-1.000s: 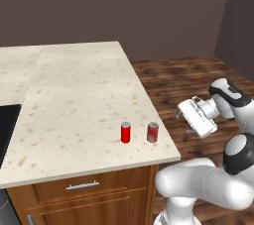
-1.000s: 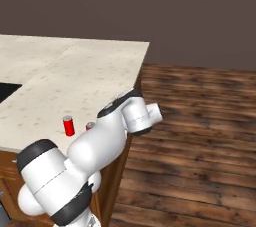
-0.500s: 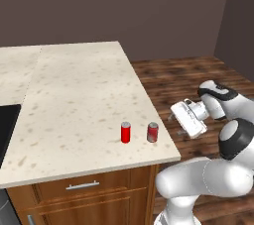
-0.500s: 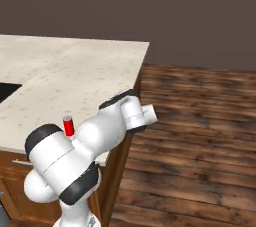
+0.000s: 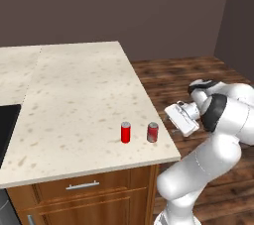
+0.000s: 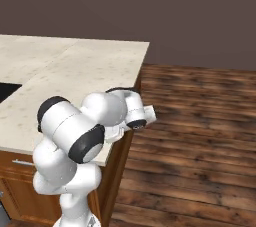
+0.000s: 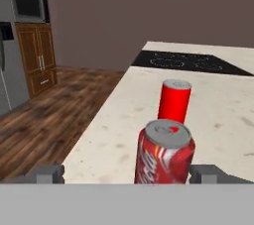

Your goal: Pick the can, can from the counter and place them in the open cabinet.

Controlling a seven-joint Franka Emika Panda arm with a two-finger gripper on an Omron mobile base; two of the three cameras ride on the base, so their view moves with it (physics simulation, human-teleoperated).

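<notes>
My claw (image 7: 129, 173) open, empty. Marked can (image 7: 164, 151) ahead, slightly right, beyond my fingertips (image 7: 48, 173), plain red can (image 7: 175, 101) just behind it, both upright on counter (image 7: 223, 115).

Even soft rendered light, faint shadows, no glare, sharp focus, slightly coarse resolution

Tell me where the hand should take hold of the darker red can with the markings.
Grip the darker red can mid-body across its round sides, coming level from the counter's open end. It stands upright nearest the hand, beyond the open fingertips; the plain red can stands behind.
</notes>
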